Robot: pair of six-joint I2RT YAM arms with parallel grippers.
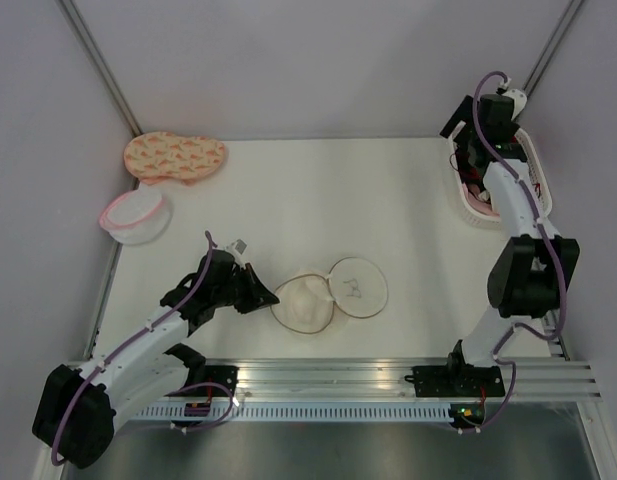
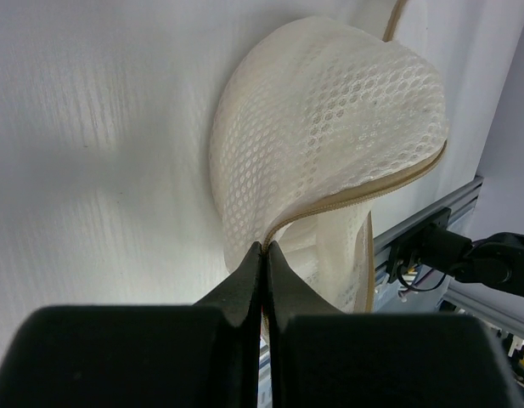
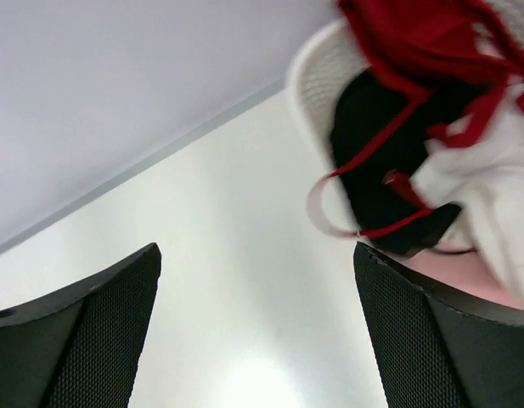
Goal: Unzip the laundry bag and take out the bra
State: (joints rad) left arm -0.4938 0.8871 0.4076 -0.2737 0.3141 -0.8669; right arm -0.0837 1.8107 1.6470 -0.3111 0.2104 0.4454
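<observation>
**Left fingers**: pressed together, tips pinching the thin brown zip rim of the laundry bag. In the top view they reach in from the bag's 9 o'clock side.

**Laundry bag**: cream-white mesh, lying on the table near its 6 o'clock edge, between the two arm bases. It lies unzipped, its two halves spread side by side. The domed half is next to the left fingers. The flatter half lies at the domed half's 2 o'clock and touches it. In the left wrist view the rim is lifted at the pinch, and the mesh folds back on itself below it.

**Right fingers**: wide apart, nothing between them, bare table beneath. The right arm stretches toward the table's 2 o'clock corner.

**Bra**: whitish fabric with bright red straps, lying in a basket at 5 o'clock of the right fingers and clear of both. It rests on a black garment, with thin red straps trailing across the black and over the basket rim.

**Basket**: white, at the table's 2 o'clock edge, partly covered by the right arm in the top view.

**Orange patterned pouch**: flat, at the 10 o'clock corner.

**Pink-rimmed round bag**: just beside the pouch, at its 7 o'clock.
</observation>
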